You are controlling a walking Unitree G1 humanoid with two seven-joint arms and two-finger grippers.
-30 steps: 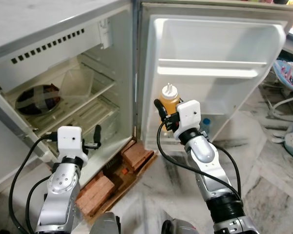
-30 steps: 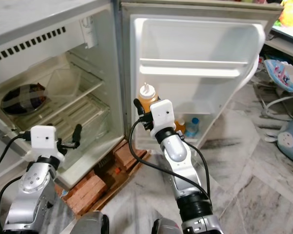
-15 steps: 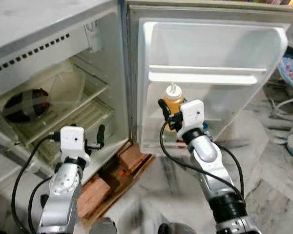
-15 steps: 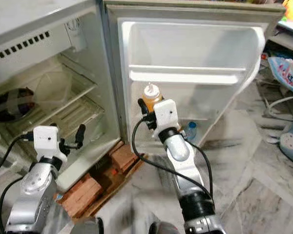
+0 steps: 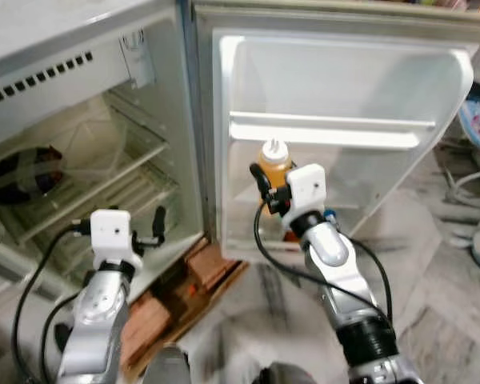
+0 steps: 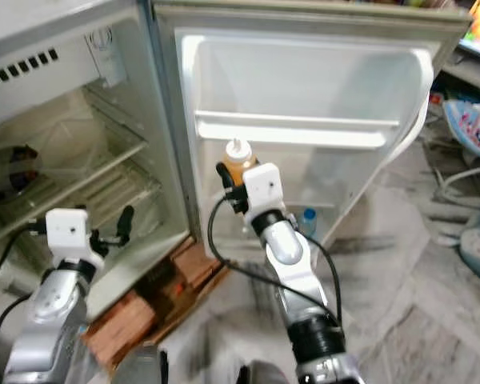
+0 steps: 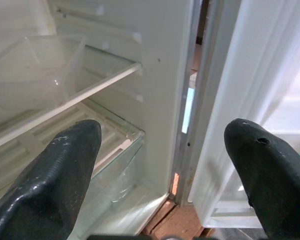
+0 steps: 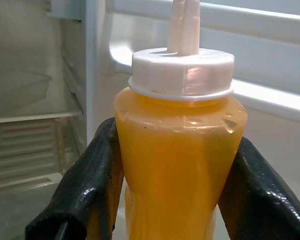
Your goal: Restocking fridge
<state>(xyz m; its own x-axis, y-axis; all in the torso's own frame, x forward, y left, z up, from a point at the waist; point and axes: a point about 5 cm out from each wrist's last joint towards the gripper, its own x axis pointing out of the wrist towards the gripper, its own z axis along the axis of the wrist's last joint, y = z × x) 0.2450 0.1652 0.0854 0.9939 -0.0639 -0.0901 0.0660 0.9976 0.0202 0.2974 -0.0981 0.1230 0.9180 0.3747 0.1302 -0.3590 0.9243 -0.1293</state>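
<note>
My right gripper [image 5: 266, 186] is shut on an orange squeeze bottle [image 5: 274, 166] with a white cap and nozzle, held upright in front of the open fridge door [image 5: 344, 88]. The bottle [image 8: 179, 145] sits squeezed between both black fingers [image 8: 87, 190]. It hangs just below the door's middle shelf rail [image 5: 332, 132]. My left gripper [image 5: 157, 230] is open with nothing in it, low in front of the fridge body near the clear drawer [image 7: 117, 150]. Its fingers [image 7: 60, 175] spread wide toward the glass shelf [image 7: 75, 90].
A dark round thing [image 5: 20, 172] lies on the fridge's left shelf. A small blue-capped bottle [image 6: 307, 222] stands in the door's lowest bin. Bricks [image 5: 200, 264] on a wooden board prop the fridge on the marble floor. Clutter and a plush toy [image 6: 478, 252] lie at right.
The camera has shifted, sliding the whole scene left. My right gripper still holds the bottle, at about the same height. The left arm has barely moved.
</note>
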